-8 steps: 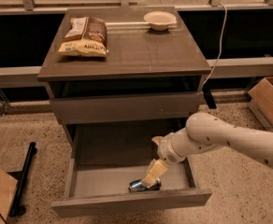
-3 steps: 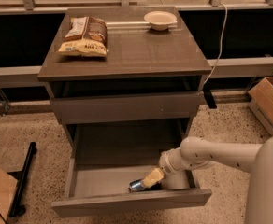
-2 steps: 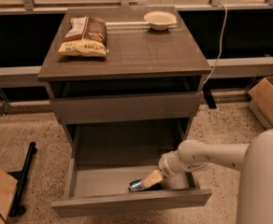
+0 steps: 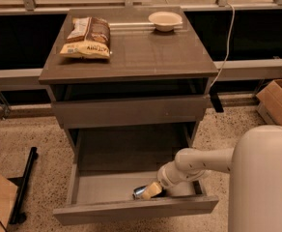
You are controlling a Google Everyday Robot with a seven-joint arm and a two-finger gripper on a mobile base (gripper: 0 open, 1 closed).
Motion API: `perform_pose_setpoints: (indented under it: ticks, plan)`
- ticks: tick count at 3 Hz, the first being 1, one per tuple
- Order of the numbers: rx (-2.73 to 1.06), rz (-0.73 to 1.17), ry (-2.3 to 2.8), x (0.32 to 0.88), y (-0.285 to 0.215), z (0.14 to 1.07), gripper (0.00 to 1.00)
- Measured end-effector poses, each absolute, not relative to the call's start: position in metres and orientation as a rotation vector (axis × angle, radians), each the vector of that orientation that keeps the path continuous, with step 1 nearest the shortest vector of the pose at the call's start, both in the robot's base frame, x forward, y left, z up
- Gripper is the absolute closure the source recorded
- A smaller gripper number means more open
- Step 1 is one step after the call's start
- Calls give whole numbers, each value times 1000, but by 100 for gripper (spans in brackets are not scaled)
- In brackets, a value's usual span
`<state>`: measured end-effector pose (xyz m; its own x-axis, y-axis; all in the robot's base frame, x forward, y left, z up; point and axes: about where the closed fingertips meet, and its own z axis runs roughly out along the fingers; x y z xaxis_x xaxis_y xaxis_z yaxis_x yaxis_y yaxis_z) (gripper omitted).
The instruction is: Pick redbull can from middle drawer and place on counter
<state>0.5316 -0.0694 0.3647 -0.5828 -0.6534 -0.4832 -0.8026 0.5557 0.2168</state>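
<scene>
The middle drawer [image 4: 102,185] is pulled open at the cabinet's lower front. The redbull can [image 4: 140,192] lies on its side on the drawer floor, near the front wall, right of centre. My gripper [image 4: 152,190] reaches down into the drawer from the right, and its tan fingertips [image 4: 154,189] sit right at the can, covering its right part. The counter [image 4: 131,52] is the grey-brown top slab above.
A yellow-brown chip bag [image 4: 87,36] lies on the counter's back left, and a white bowl [image 4: 165,20] at its back right. A cardboard box [image 4: 278,100] stands on the floor at the right, and a black bar [image 4: 22,185] lies on the floor at the left.
My arm has lowered and stretched further into the drawer, bringing the gripper down onto the can. The can has stayed in the same place.
</scene>
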Motion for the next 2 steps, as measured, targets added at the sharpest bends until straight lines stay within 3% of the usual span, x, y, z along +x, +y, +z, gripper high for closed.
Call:
perform_pose_setpoints:
  ticks: [1, 2]
  plan:
    - [-1260, 598, 2470, 515, -56, 363, 16]
    - [-1327, 577, 2468, 504, -43, 373, 39]
